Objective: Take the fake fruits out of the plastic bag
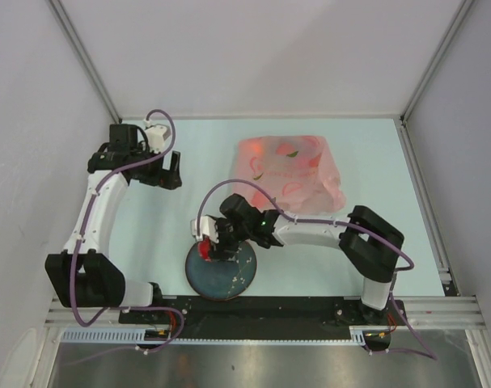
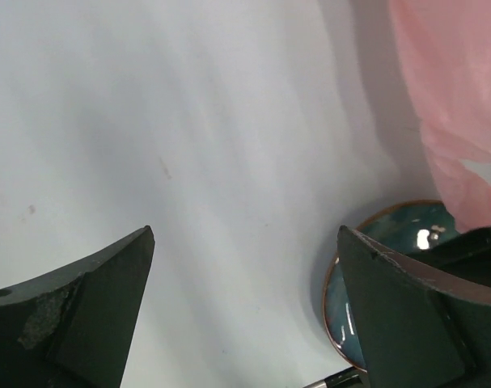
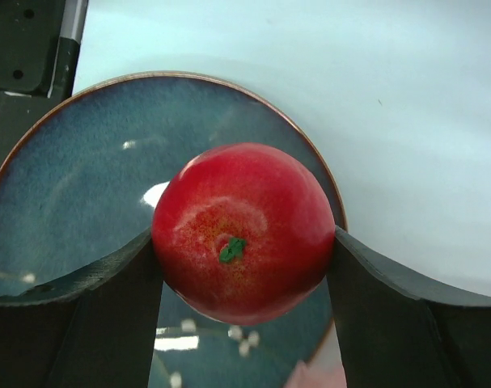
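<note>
Evidently right gripper (image 1: 206, 246) clamps a red apple (image 3: 243, 230) over the plate's (image 1: 233, 289) 10 o'clock rim for drop-off; left gripper (image 1: 171, 171) hangs wide, empty.

Reading as a robot lab test cell. White panels (image 1: 253, 48) are boxing in the pale tabletop (image 1: 205, 153) on three sides, with bare aluminium struts (image 1: 83, 56) running up the corners. The left arm (image 1: 99, 206) and right arm (image 1: 310, 234) are sitting bolted to a black base plate (image 1: 294, 307) along the near edge, with an aluminium rail (image 1: 439, 309) running beside it. Purple cables (image 1: 173, 129) are looping loose over both arms. Staged props are lying out: a dark plate (image 1: 229, 283), a pink plastic bag (image 1: 289, 170) and a glossy red fake fruit (image 3: 243, 230).
</note>
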Action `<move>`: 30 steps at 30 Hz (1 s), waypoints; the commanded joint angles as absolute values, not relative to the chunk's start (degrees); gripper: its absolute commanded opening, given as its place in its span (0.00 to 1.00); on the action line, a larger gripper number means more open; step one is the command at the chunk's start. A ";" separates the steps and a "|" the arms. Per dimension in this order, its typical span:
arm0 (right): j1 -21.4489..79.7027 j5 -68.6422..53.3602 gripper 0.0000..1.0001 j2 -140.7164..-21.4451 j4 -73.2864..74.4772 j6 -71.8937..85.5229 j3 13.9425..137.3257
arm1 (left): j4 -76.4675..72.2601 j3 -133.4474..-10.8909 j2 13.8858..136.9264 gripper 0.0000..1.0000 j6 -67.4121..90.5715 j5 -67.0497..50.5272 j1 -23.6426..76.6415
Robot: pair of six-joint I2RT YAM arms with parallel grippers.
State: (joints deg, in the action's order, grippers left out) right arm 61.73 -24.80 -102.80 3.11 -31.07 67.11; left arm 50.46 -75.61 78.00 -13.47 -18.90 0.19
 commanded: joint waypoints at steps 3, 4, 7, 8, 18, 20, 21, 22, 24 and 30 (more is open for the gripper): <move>63.54 -24.08 0.40 -107.04 -4.04 -34.72 71.45 | 50.63 -76.03 75.06 1.00 -11.95 -14.24 -4.39; 63.81 -24.17 0.40 -107.31 -3.87 -35.24 71.46 | 50.45 -75.59 74.62 1.00 -12.39 -14.24 -4.39; 63.98 -24.52 0.40 -108.28 -2.73 -35.86 71.81 | 50.19 -74.27 73.74 1.00 -12.66 -14.76 -4.48; 64.25 -24.61 0.41 -108.54 -2.55 -35.86 71.81 | 50.27 -73.83 73.65 1.00 -12.57 -14.94 -4.48; 64.51 -26.11 0.54 -110.21 2.90 -38.41 72.33 | 48.52 -72.07 73.30 1.00 -11.16 -17.58 -4.48; 64.51 -25.49 0.65 -110.22 2.03 -37.89 72.33 | 48.52 -72.51 73.82 1.00 -10.81 -18.10 -4.48; 64.60 -24.88 0.75 -110.21 1.50 -37.27 72.33 | 48.69 -72.68 73.92 1.00 -10.72 -18.28 -4.48; 64.51 -24.61 0.82 -110.13 0.54 -36.83 72.33 | 48.69 -72.86 74.00 1.00 -10.55 -18.46 -4.48; 64.51 -24.26 0.91 -109.78 -1.47 -36.21 72.33 | 48.52 -72.86 73.92 1.00 -10.55 -18.81 -4.40; 63.81 -23.20 1.00 -104.00 -5.27 -34.63 72.42 | 48.25 -73.65 73.21 1.00 -11.42 -20.04 -4.48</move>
State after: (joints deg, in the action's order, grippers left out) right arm 64.25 -24.16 -109.67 -0.51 -35.86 70.02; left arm 50.02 -72.07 74.87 -11.97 -17.82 -4.49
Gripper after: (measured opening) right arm 0.993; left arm 0.996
